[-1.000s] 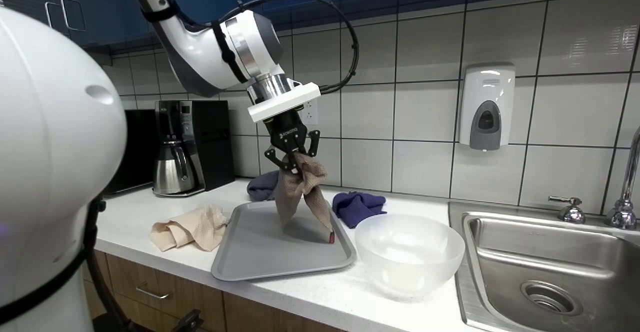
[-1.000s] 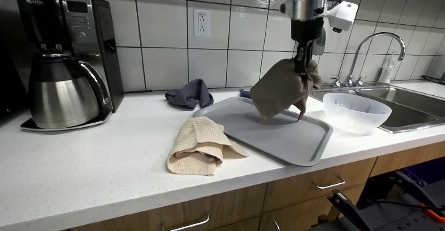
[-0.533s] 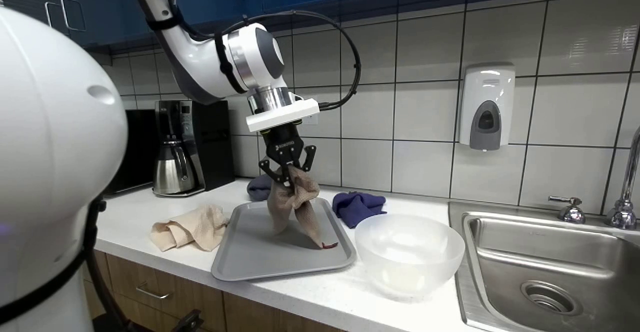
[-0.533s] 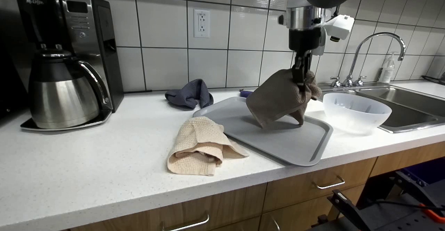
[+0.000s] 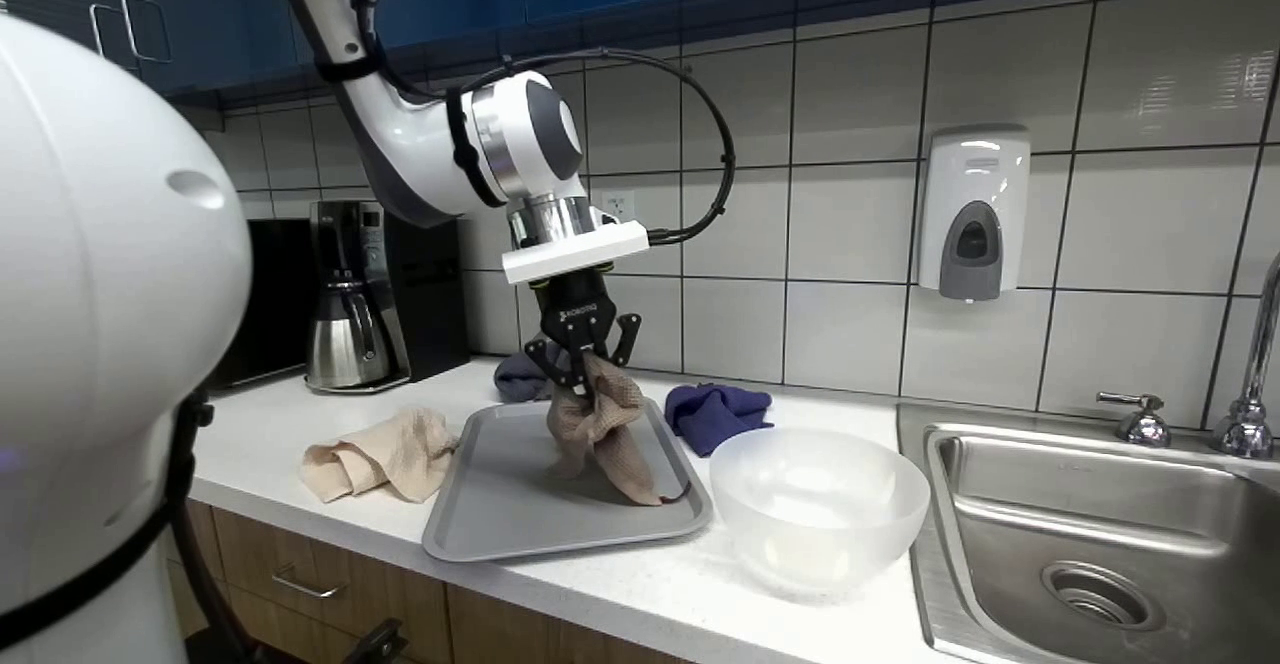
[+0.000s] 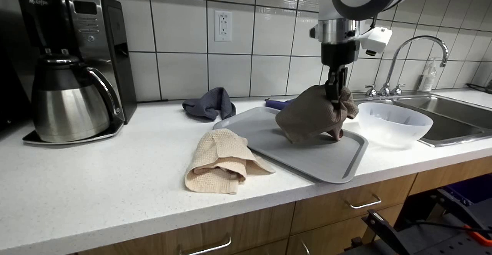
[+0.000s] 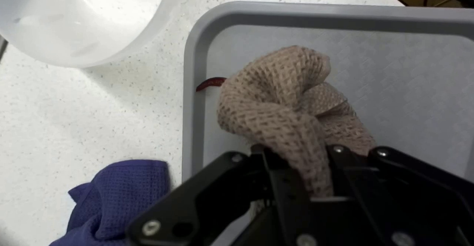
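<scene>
Four cloths (image 5: 598, 424), one tray (image 5: 510, 504), one bowl (image 5: 820, 534)

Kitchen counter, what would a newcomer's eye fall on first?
Probably the brown cloth bunched in the closed gripper, held over the gray tray. Next, the frosted bowl standing between that tray and the sink. Then the purple cloth on the counter beside the tray.

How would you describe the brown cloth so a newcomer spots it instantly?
On the countertop, between the coffee maker and the steel sink, lies a gray tray. Over it, a black gripper clamps the brown waffle-weave cloth. Unlike the beige cloth, purple cloth and gray-blue cloth around the tray, it alone is held.
</scene>
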